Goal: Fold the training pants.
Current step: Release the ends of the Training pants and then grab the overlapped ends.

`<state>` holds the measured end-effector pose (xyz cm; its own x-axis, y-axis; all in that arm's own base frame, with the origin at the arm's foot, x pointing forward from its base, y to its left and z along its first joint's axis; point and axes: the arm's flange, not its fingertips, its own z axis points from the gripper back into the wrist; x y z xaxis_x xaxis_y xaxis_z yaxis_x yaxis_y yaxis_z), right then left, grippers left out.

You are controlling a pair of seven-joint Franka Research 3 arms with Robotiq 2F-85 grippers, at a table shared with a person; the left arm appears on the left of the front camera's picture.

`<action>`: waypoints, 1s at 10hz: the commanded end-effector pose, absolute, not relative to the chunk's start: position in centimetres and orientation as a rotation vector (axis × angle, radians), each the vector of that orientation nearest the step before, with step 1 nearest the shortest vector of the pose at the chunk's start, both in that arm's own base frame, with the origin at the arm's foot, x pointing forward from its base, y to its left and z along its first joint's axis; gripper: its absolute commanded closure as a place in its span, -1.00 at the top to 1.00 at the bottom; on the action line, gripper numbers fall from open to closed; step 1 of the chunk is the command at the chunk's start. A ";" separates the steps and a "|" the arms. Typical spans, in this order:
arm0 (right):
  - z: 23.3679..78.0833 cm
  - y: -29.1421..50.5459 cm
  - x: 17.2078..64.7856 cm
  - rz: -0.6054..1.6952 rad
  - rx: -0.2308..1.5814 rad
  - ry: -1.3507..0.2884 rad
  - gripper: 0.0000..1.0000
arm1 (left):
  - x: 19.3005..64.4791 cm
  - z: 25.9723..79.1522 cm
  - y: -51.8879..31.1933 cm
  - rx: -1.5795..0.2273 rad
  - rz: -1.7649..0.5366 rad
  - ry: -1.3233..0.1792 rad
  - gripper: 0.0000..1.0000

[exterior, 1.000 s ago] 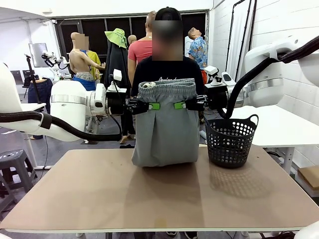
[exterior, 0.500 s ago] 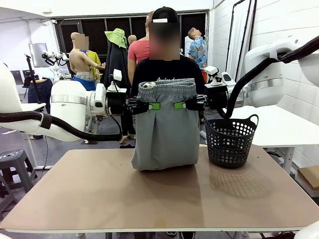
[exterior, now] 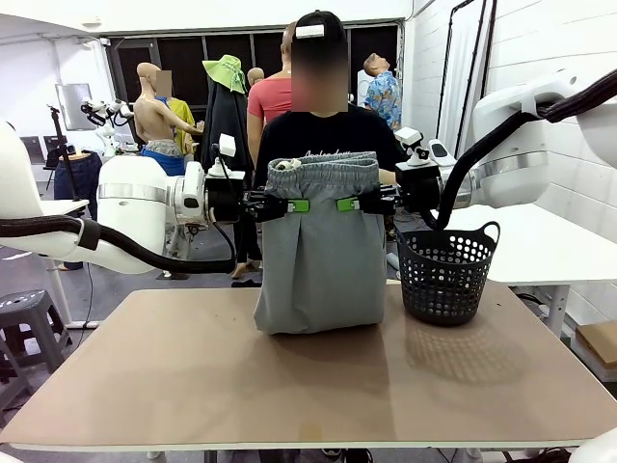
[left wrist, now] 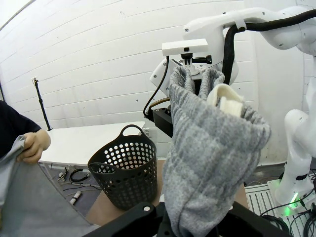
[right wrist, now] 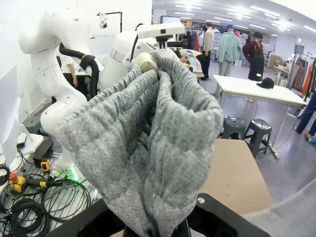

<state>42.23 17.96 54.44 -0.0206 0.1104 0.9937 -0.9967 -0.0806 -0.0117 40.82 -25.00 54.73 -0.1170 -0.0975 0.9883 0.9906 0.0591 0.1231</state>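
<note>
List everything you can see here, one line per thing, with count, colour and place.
pants: one, light grey, held up over the table, lower end on the tabletop
basket: one, black mesh, on the table, right of the pants
table: one, light brown, in the foreground
side table: one, white, behind the basket
stools: two, grey, on the floor at the left
person: one, black shirt, behind the pants
hand: one, the person's, holding an edge of grey cloth
left gripper: one, black with green pads, shut on the pants' left side near the top
right gripper: one, same colours, shut on the right side
</note>
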 end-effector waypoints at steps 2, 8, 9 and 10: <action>54.7 18.0 41.9 1.309 1.193 -1.122 -1.00 | 40.7 55.0 -25.1 -1.043 -1.279 -1.272 -1.00; 54.7 18.0 41.9 1.309 1.193 -1.122 -1.00 | 40.7 55.0 -25.1 -1.043 -1.279 -1.272 -1.00; 54.7 18.0 41.9 1.309 1.193 -1.122 -1.00 | 40.7 55.0 -25.1 -1.043 -1.279 -1.272 -1.00; 54.7 18.0 41.9 1.309 1.193 -1.122 -1.00 | 40.7 55.0 -25.1 -1.043 -1.279 -1.272 -1.00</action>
